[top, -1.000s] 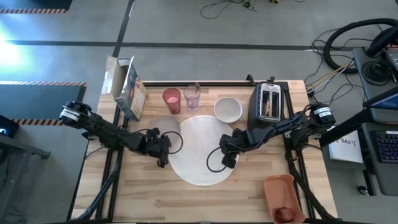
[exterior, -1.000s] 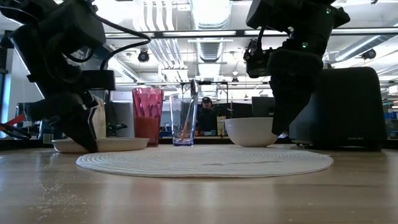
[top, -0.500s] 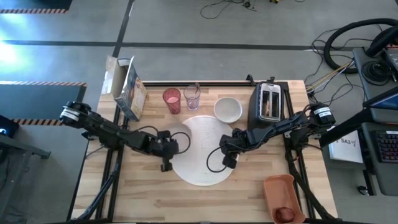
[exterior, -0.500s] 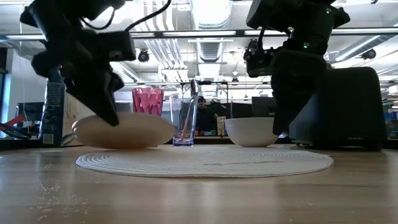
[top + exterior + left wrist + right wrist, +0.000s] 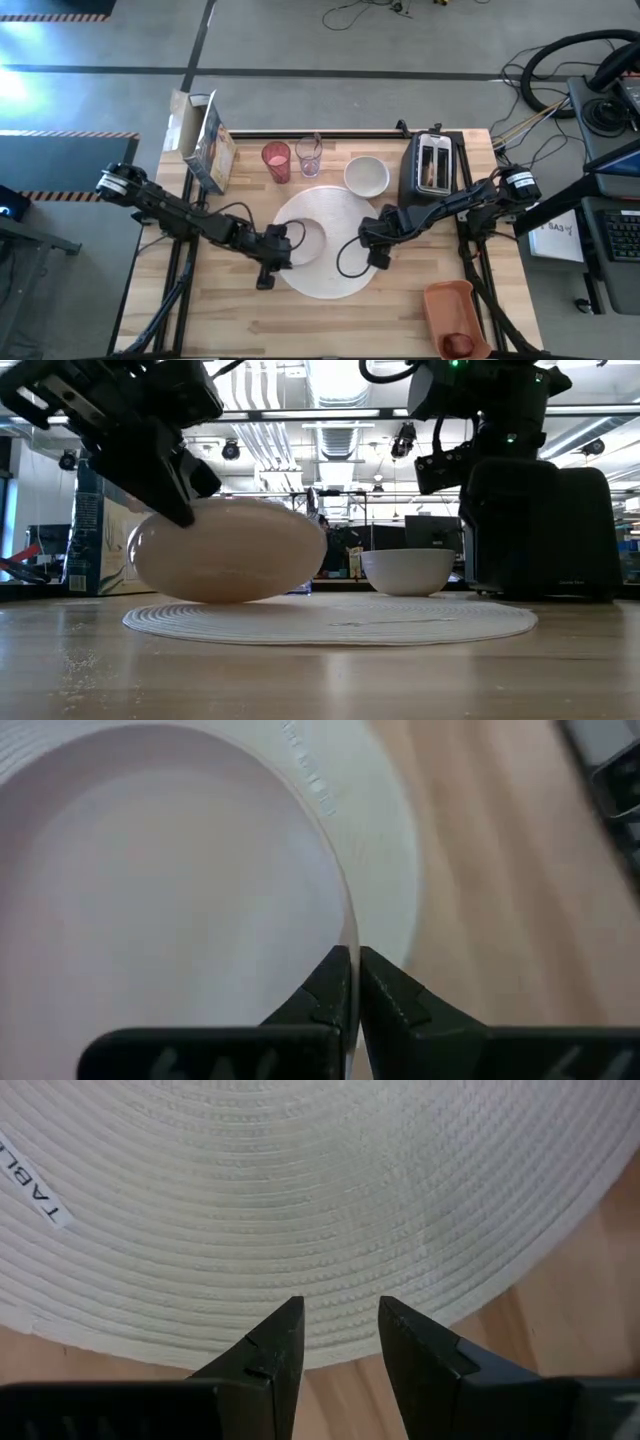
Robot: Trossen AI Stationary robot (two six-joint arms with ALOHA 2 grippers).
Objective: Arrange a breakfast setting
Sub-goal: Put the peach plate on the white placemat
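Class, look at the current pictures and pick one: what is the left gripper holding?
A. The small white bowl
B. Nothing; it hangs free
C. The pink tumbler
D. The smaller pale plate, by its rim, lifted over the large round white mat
D. The left gripper is pinched shut on the rim of the smaller pale plate, which hangs tilted above the large round white mat.

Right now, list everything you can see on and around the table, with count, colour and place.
mat: 1, white woven round, table centre
plate: 1, pale, held above the mat's left part
bowl: 1, white, behind the mat
tumbler: 1, pink, back
glass: 1, clear, beside the tumbler
toaster: 1, black, back right
tray: 1, orange-red, front right corner
box: 1, carton, back left
left gripper: shut on the plate's rim
right gripper: open, over the mat's right edge
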